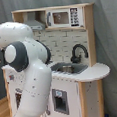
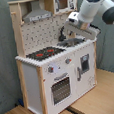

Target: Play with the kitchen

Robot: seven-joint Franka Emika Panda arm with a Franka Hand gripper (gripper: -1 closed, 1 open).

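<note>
The kitchen [image 2: 54, 68] is a white and light-wood toy with a tile-patterned back [image 2: 38, 35], a grey hood [image 2: 37, 16], a red-ringed stovetop [image 2: 44, 54], an oven door [image 2: 60, 89] and knobs [image 2: 51, 69]. In the first exterior view its black faucet [image 1: 78, 52] curves over the sink [image 1: 70, 68], below a toy microwave [image 1: 61, 17]. My gripper [image 2: 66, 36] hangs over the sink area in the second exterior view, reaching down from the white arm [image 2: 93, 9]. In the first exterior view the arm's bulk [image 1: 25, 72] hides the gripper.
A rounded counter end [image 1: 97, 71] juts out beside the sink. A grey curtain [image 1: 109, 51] hangs behind the kitchen. A wooden floor [image 2: 98, 101] lies in front of it. A dispenser panel [image 2: 85, 63] is on the front door.
</note>
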